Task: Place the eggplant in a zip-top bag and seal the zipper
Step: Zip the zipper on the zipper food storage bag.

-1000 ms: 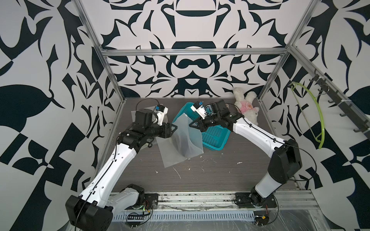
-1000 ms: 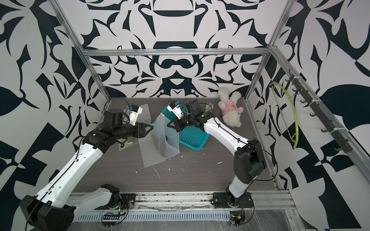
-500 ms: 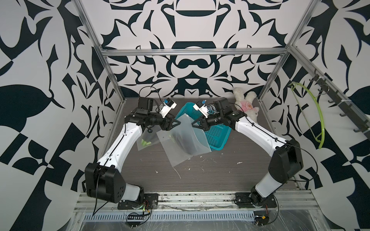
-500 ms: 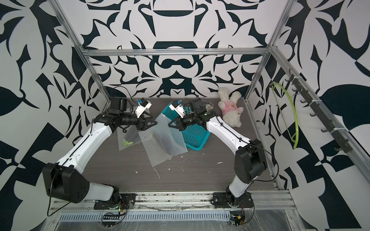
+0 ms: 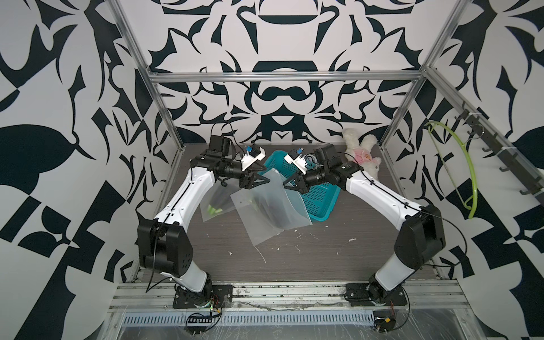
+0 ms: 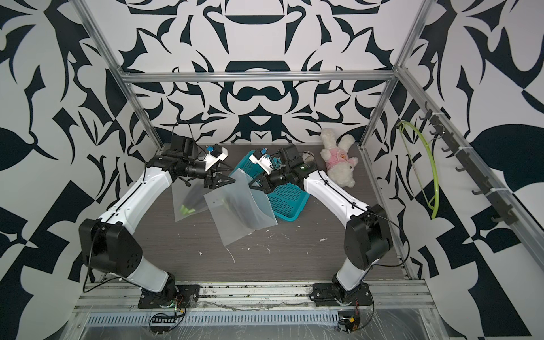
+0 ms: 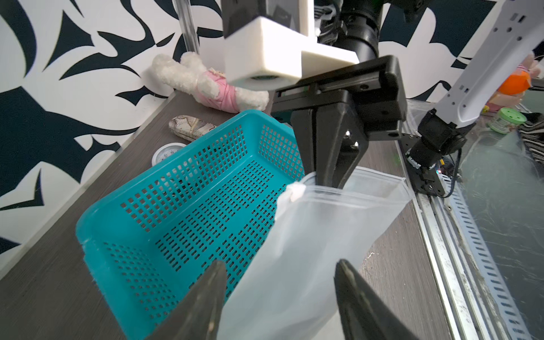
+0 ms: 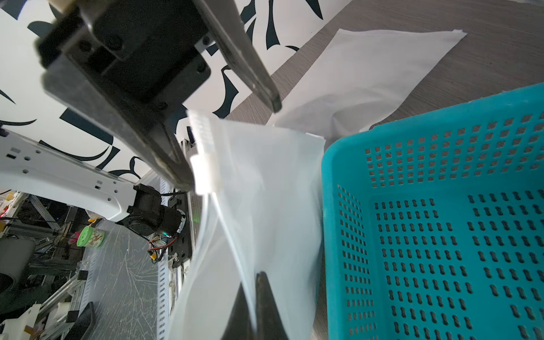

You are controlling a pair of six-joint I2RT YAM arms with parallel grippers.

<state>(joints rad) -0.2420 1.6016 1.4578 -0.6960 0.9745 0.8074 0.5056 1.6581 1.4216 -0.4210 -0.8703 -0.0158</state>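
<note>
Since a second ago the left arm has lifted its elbow, and the zip-top bag (image 5: 273, 212) has fanned out flatter; a second bag (image 5: 216, 203) still lies beside it.

In both top views the left gripper (image 5: 267, 174) stands spread at the held bag's upper corner, while the right gripper (image 5: 285, 183) is pressed together on the bag's top edge. The eggplant (image 5: 265, 204) shows as a dark shape inside that bag. A teal basket (image 5: 319, 203) sits right behind, its near side overlapped by the bag. A plush toy (image 5: 360, 156) lies at the back corner of the table (image 5: 323, 253), and a green hanger (image 5: 459, 164) hangs on the side wall.

From the left wrist, the spread fingers (image 7: 212, 294) flank the milky bag (image 7: 318, 235); whether they touch it I cannot tell. The right gripper (image 7: 326, 182) pinches the zipper strip next to a white slider (image 7: 295, 191). Beyond the basket (image 7: 191, 212) lie a patterned pouch (image 7: 191, 128) and a round white disc (image 7: 167, 153). The eggplant cannot be made out here.

From the right wrist, its own fingers (image 8: 262, 300) close on the film. The left gripper (image 8: 231, 142) gapes around the zipper end, one fingertip just beside the slider (image 8: 203, 173). The basket's wall (image 8: 329, 206) stands just beside the bag's edge.
</note>
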